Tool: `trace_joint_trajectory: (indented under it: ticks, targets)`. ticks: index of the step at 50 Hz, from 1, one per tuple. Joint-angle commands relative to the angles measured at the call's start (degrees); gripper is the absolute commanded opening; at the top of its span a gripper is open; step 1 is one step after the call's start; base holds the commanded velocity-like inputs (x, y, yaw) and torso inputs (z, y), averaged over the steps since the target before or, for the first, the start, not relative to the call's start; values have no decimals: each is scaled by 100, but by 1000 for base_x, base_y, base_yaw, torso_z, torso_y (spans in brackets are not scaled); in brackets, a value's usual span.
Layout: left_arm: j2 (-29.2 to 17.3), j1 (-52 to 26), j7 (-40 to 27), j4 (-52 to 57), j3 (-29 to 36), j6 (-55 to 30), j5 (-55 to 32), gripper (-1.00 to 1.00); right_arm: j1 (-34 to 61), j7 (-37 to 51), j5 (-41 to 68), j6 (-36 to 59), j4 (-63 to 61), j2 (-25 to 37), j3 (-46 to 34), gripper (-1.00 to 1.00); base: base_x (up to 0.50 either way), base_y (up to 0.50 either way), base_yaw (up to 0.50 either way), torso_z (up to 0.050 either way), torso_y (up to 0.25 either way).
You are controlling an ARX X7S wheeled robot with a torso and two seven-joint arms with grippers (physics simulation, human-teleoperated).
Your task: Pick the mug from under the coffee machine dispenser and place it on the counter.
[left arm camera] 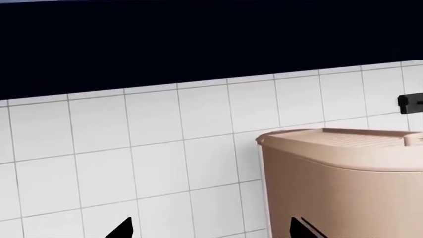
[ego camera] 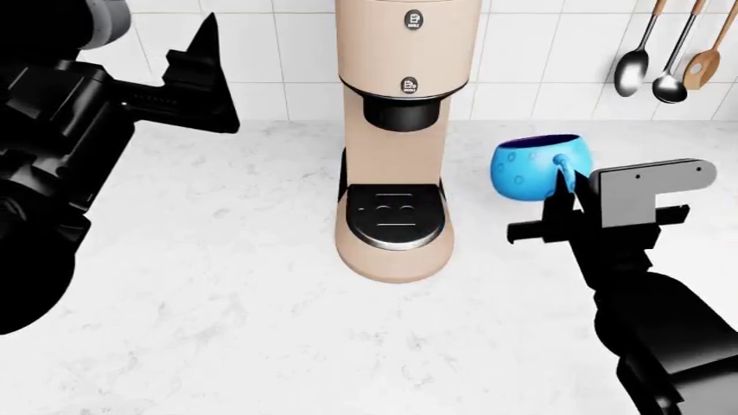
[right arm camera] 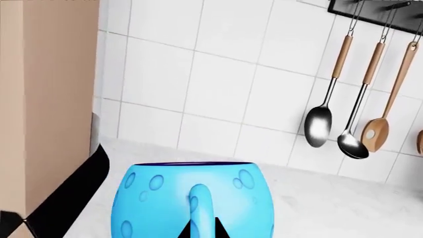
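Observation:
The blue dotted mug [ego camera: 533, 167] is to the right of the beige coffee machine dispenser [ego camera: 395, 130], away from its black nozzle [ego camera: 403, 111] and the bare round drip tray [ego camera: 396, 216]. My right gripper [ego camera: 565, 195] is shut on the mug's loop handle [right arm camera: 200, 203], with the fingertips [right arm camera: 225, 229] pinching it from both sides. The mug [right arm camera: 191, 203] is tilted, its rim tipped away from my right gripper; I cannot tell whether its base touches the white marble counter [ego camera: 207, 285]. My left gripper [ego camera: 199, 91] hangs high at the left, open and holding nothing, facing the tiled wall beside the machine's top [left arm camera: 343, 163].
Two metal spoons and a wooden spoon [ego camera: 663, 52] hang on the tiled wall at the back right, on a black rail [right arm camera: 370, 6]. A dark cabinet underside [left arm camera: 198, 44] runs above the tiles. The counter [right arm camera: 330, 198] extends to the right of the mug.

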Motion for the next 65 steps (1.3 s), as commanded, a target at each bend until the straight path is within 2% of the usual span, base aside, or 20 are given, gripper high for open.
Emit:
trace_joint_trajectory:
  ticks: [1,34,35,46,65]
  targets:
    - [2,-6,6,-28,62,21,38,100,47,-92,-339,-518,626,-227,-131,-100,0,0,0,0,0]
    - [-67,92,24,-39,58,145,54,100,-64,-79,-360,-562,970,-335,-216,-100,0,0,0,0,0]
    - [-73,84,14,-26,48,137,30,100,-84,-22,-314,-451,892,-297,-168,100,0,0,0,0,0]
    - [-84,46,-37,5,37,119,-42,100,-132,258,-247,-264,709,-234,25,100,0,0,0,0,0]
    - [-89,-25,-123,43,54,80,-151,100,-306,192,-100,-172,335,-99,48,100,0,0,0,0,0]
